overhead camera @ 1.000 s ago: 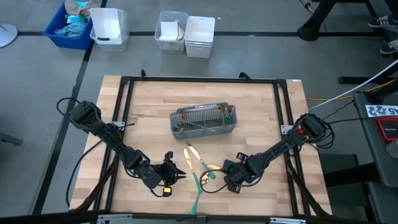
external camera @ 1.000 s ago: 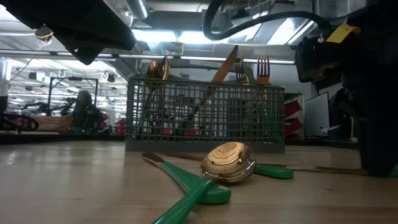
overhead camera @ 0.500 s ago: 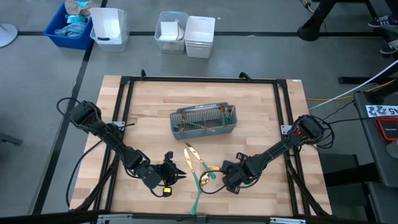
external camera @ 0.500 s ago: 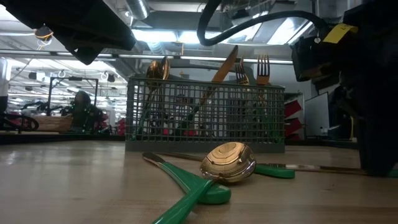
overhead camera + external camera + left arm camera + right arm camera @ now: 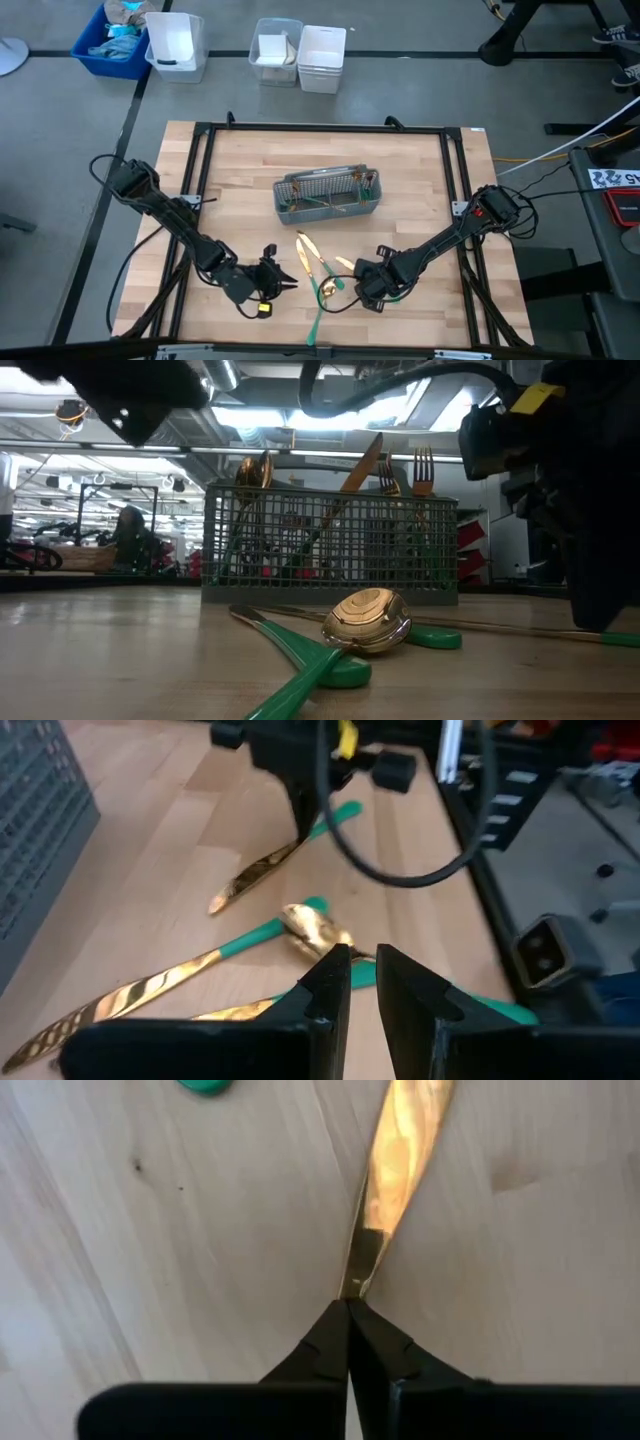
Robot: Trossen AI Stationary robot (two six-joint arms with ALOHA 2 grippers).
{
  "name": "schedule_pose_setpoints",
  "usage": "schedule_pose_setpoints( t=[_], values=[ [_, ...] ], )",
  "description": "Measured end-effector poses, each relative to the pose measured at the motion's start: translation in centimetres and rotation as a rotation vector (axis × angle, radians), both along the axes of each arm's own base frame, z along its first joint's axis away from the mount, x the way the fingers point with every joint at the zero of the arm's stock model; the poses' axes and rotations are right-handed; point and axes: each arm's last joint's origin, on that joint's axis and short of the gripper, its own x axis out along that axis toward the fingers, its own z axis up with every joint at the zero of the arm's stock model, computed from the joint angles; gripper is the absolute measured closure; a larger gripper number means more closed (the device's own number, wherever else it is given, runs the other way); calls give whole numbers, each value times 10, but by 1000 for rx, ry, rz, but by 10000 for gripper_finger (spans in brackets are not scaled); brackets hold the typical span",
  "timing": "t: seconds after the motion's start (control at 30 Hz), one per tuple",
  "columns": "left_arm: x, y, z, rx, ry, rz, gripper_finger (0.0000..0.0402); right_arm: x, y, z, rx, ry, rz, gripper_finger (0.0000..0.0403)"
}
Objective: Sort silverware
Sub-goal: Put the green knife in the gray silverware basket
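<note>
The right gripper (image 5: pixel 348 1312) is pinched shut on the neck of a slim gold knife with a teal handle (image 5: pixel 397 1160), which runs straight ahead from its fingers, near the wooden table's (image 5: pixel 420 180) front edge. A second ago those fingers weren't fully closed.

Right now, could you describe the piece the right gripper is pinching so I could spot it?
Start at the grey mesh caddy mid-table. In front of it lie loose pieces; the knife is the gold-bladed one nearest the right gripper, which is shut on it.
</note>
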Motion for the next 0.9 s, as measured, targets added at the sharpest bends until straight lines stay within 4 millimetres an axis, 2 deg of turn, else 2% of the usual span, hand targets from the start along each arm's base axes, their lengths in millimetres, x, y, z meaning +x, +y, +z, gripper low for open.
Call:
schedule_pose_setpoints(
  t=[0.13,0.33,0.73,0.9],
  values=[
    [-6,-4,7,-17,-20,-21,357,0,0,0,-1,-1,0,396],
    [-8,-7,7,-12,-20,-31,357,0,0,1,29,15,4,365],
    [-8,-7,7,6,-20,-37,357,12,-20,1,155,85,-48,285],
    [-8,-6,6,29,-16,-46,357,15,-25,2,169,90,-65,268]
  ],
)
